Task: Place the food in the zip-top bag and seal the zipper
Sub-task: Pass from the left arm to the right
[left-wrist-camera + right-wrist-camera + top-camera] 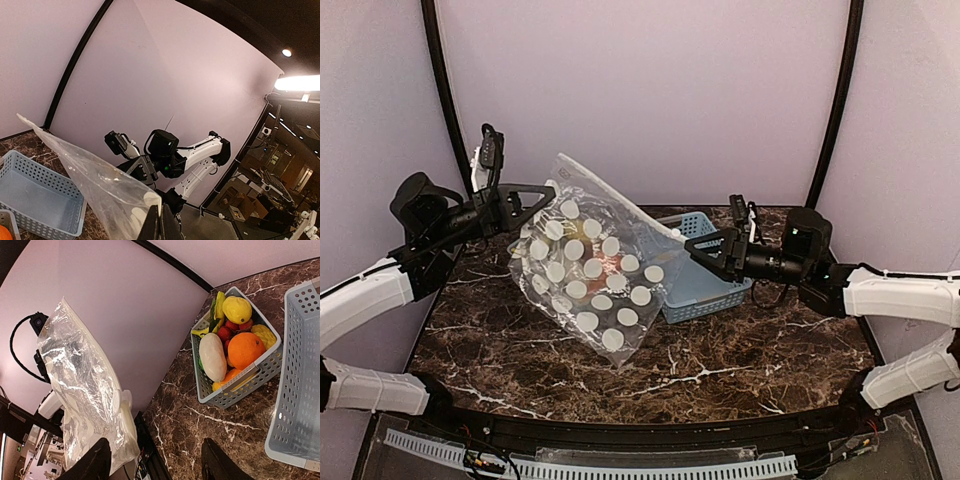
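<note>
The zip-top bag [590, 262], clear with white dots, hangs in the air over the table's left middle. My left gripper [536, 196] is shut on its upper left edge; in the left wrist view the fingers [152, 224] pinch the bag [95, 182]. My right gripper [696, 252] is open and empty just right of the bag, not touching it [82, 385]. The food lies in a light-blue basket [240, 385]: an orange [245, 349], a white oblong piece [212, 356], a yellow piece [236, 309] and red pieces. The zipper shows as a white strip along the bag's top edge.
A second, empty light-blue basket [710, 292] stands under my right gripper; it also shows in the right wrist view [300, 390] and the left wrist view [30, 195]. In the top view the food basket is mostly hidden behind the bag. The back wall is close.
</note>
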